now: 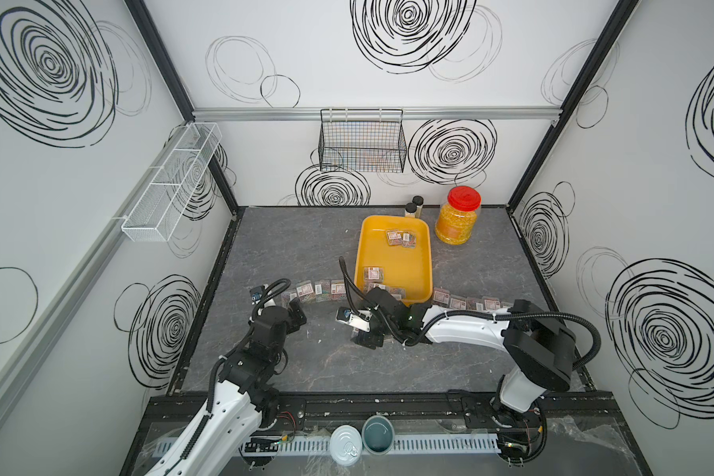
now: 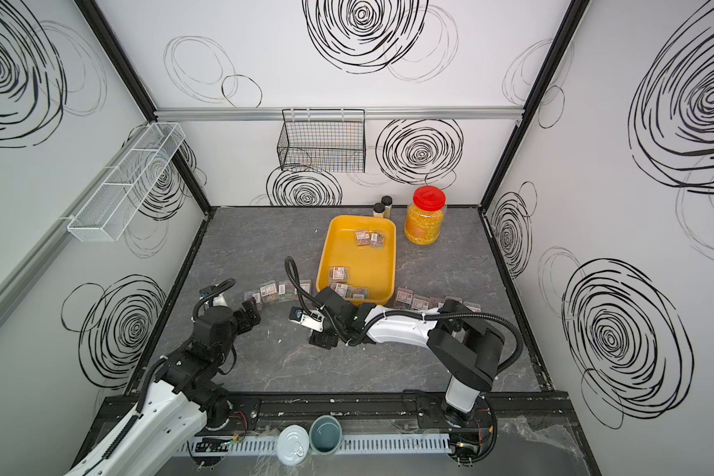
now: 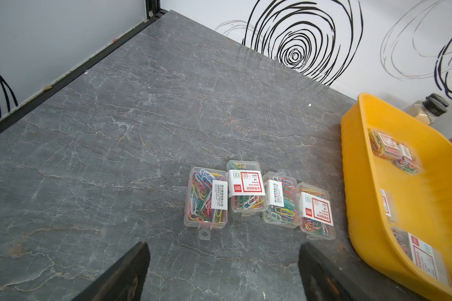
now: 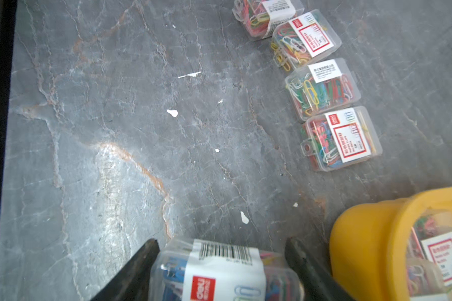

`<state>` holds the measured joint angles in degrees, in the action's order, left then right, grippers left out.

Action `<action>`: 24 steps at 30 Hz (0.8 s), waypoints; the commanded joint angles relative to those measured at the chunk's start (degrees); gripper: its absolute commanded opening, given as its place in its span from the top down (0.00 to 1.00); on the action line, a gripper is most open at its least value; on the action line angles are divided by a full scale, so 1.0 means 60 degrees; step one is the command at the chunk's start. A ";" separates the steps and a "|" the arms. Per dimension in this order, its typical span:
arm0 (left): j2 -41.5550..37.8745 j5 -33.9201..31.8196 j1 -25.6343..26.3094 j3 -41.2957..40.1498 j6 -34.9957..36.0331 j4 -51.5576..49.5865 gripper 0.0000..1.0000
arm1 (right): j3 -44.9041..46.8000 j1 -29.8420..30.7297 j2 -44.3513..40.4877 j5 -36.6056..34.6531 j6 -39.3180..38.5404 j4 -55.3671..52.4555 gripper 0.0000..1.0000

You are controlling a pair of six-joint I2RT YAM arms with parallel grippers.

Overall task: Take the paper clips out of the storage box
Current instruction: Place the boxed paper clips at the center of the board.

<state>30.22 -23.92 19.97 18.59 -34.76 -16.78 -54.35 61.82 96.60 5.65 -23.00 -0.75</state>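
Clear case of paper clips (image 4: pixel 219 271) pinched in right end effector (image 4: pixel 221 245), bottom of frame; left end effector (image 3: pixel 223 247) wide open, empty. Set down flat beside the worktop row (image 4: pixel 321 88), off yellow storage box (image 1: pixel 409 272), upper centre.

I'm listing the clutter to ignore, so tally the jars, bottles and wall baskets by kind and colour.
Red-lidded jar: 1
Black-capped bottles: 2
Black wire basket: 1
White wire basket: 1
Total: 5
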 commanded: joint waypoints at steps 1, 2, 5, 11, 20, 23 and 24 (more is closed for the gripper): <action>-0.0090 -0.0235 -0.0130 0.0054 -0.0168 0.0006 0.07 | -0.0114 0.0071 0.0037 0.0214 0.0094 0.0092 0.33; -0.0085 -0.0242 -0.0149 0.0052 -0.0160 0.0006 0.07 | -0.0087 0.0063 0.0112 0.0230 0.0115 0.0125 0.32; -0.0100 -0.0231 -0.0154 0.0058 -0.0161 0.0011 0.07 | -0.0093 0.0067 0.0372 0.0169 0.0158 0.0200 0.30; -0.0101 -0.0173 -0.0193 0.0040 -0.0168 0.0010 0.07 | -0.0314 0.0075 0.0807 0.0205 0.0196 0.0125 0.25; -0.0334 0.1258 -0.0238 -0.0163 -0.1265 -0.0308 0.14 | 0.0363 -0.0013 -0.0087 0.0028 0.0443 0.0937 0.07; -0.0280 0.1982 0.0041 -0.0521 -0.1476 0.0006 0.21 | 0.0771 -0.0072 -0.0704 0.0112 0.0551 0.1310 0.00; -0.0241 0.2076 0.0256 -0.0602 -0.1576 0.0103 0.23 | 0.0946 -0.0096 -0.0973 0.0056 0.0636 0.1476 0.00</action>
<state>28.58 -16.49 19.75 16.71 -41.17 -18.20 -50.72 61.67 94.89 5.65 -20.05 3.86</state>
